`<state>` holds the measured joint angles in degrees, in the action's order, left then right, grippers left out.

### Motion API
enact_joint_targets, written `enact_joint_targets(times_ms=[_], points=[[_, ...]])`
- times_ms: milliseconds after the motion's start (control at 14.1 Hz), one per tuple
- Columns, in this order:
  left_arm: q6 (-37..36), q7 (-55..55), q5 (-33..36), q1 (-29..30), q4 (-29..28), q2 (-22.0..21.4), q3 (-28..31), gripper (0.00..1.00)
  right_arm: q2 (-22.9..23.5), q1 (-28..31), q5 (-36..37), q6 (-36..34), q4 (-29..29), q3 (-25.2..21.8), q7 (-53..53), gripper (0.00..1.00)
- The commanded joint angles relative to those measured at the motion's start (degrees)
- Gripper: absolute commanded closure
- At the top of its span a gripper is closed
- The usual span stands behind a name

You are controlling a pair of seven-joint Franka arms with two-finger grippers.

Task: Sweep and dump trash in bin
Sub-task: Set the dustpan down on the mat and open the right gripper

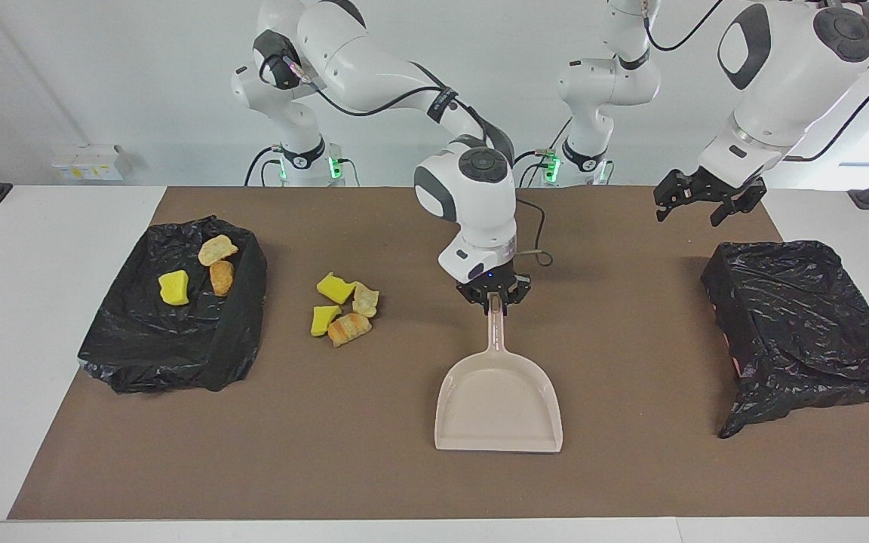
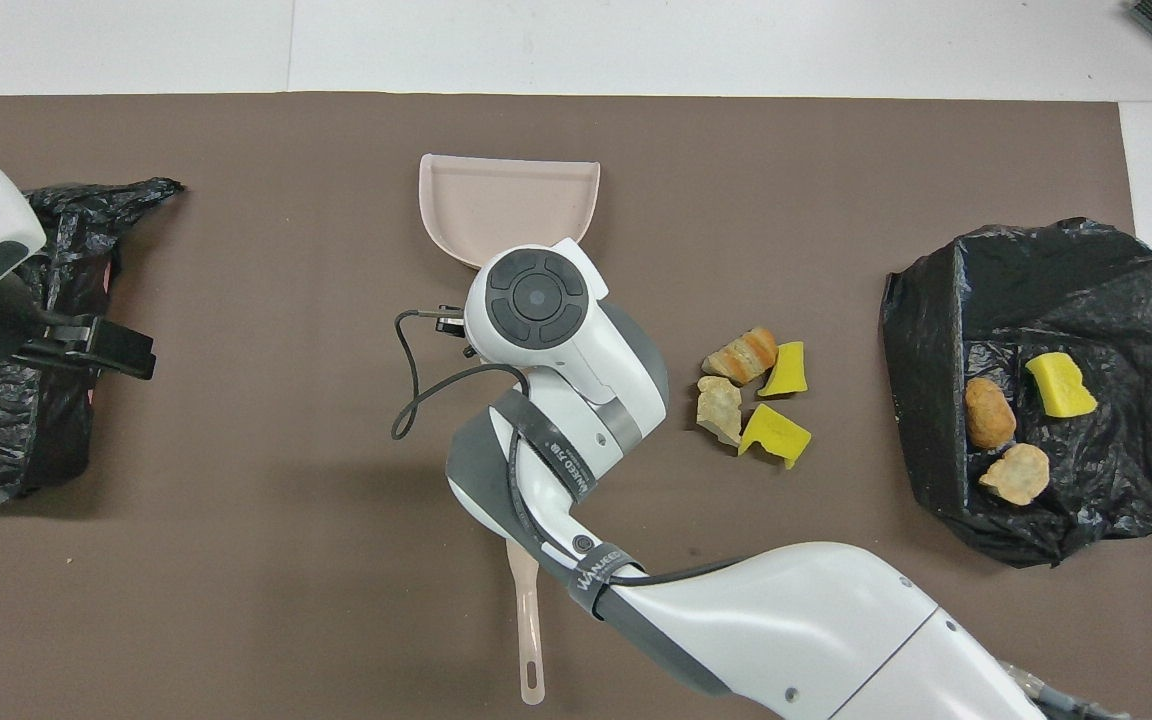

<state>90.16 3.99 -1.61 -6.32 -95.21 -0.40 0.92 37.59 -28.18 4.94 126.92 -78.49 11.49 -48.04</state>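
**Right gripper opens over the dustpan handle**

Right gripper [image 1: 493,296] is opening over the handle of the beige dustpan [image 1: 498,411], whose pan lies flat on the brown mat [image 1: 404,467], its mouth facing away from the robots. Left gripper [image 1: 708,197] hangs with fingers spread over the black bag [image 1: 804,332] at the left arm's end. Beside the dustpan, toward the right arm's end, 4 trash pieces [image 1: 344,309] cluster on the mat. 3 more pieces [image 1: 201,273] lie in the bag-lined bin [image 1: 170,354].
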Motion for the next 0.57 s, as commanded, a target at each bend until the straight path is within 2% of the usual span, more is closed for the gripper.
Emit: enact_joint_targets(times_ms=[0,355,497], points=[[1.25,0.32,1.17,-0.80,-2.09,-1.71,0.58,0.00,-0.41,0.41,1.64,1.40,-0.79,0.72,-1.53,0.00],[1.86,-0.47,1.17,-0.89,-2.18,-1.71,0.58,0.00,-3.83,2.42,0.60,-2.01,-0.78,0.72,-1.18,0.00],[6.93,0.22,1.17,-1.23,-3.48,-1.62,0.58,0.00,-6.11,3.48,0.59,-6.31,-0.78,0.81,-1.18,0.00]])
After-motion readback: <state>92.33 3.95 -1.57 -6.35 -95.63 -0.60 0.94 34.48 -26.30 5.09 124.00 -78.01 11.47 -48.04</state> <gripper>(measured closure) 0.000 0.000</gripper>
